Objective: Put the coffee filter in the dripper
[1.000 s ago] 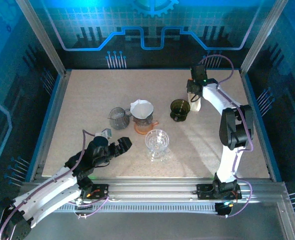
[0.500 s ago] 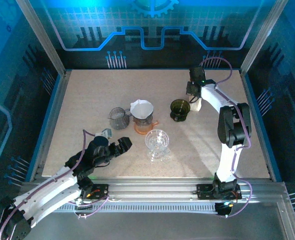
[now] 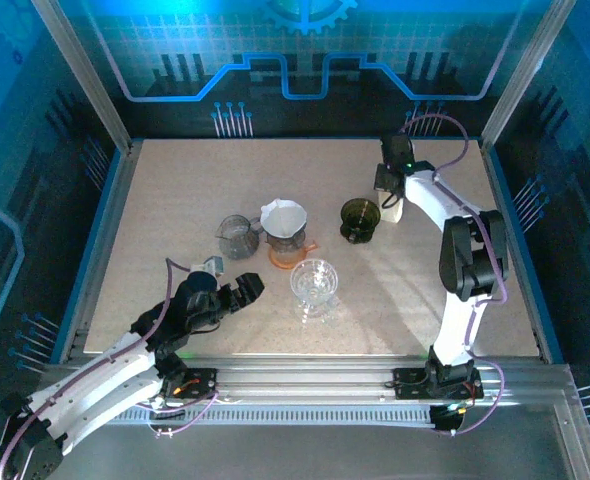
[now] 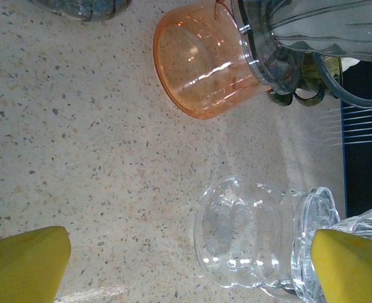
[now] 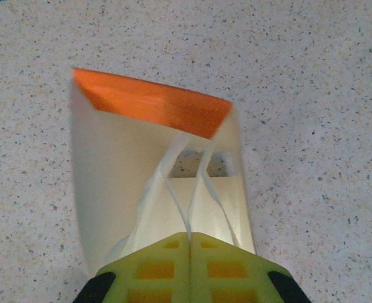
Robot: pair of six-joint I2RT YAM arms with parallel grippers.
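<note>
The right gripper (image 5: 190,243) pinches the coffee filter (image 5: 123,183) just beside the dark dripper (image 3: 359,218), so seating it inside remains, while the left gripper (image 3: 240,292) rests spread.

— What does everything stand on?
— A beige speckled tabletop (image 3: 175,200) with a blue border. A ribbed metal rail (image 3: 315,392) runs along the bottom of the frame.
— And behind it?
— A dark back wall (image 3: 375,50) across the top, printed with glowing blue circuit lines and a gear. Grey metal posts (image 3: 80,70) slant up at upper left and upper right. Blue side panels (image 3: 15,250) close both sides.
</note>
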